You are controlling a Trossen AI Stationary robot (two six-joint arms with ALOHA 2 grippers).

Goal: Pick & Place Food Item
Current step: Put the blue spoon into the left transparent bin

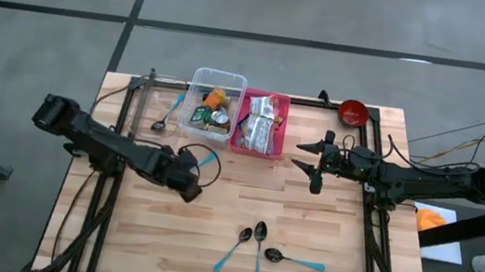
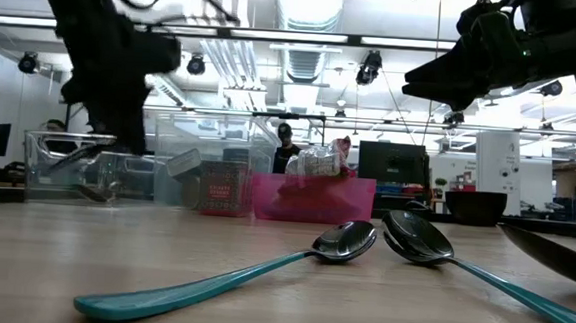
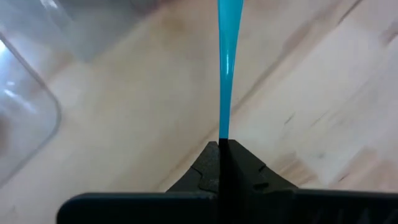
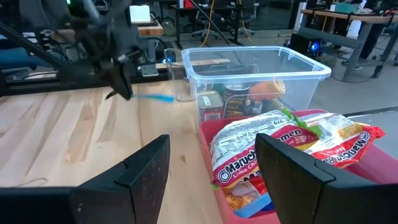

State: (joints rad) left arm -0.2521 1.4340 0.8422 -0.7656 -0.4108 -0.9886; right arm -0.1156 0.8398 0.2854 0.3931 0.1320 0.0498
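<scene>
Teal spoon (image 1: 208, 161) sits clamped in the left end effector (image 1: 189, 185) near the clear bin (image 1: 231, 82). Noodle packets (image 1: 261, 124) lie in the pink bin (image 1: 283, 113) by the table's far edge, ahead of the spread right end effector (image 1: 317, 162); no food has been picked.

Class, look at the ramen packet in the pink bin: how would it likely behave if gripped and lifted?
The ramen packet looks crinkly and puffed, so it probably dents and feels light. Its glossy wrapper may slip between fingers. It lies loosely in the pink bin, so it should lift freely.
</scene>
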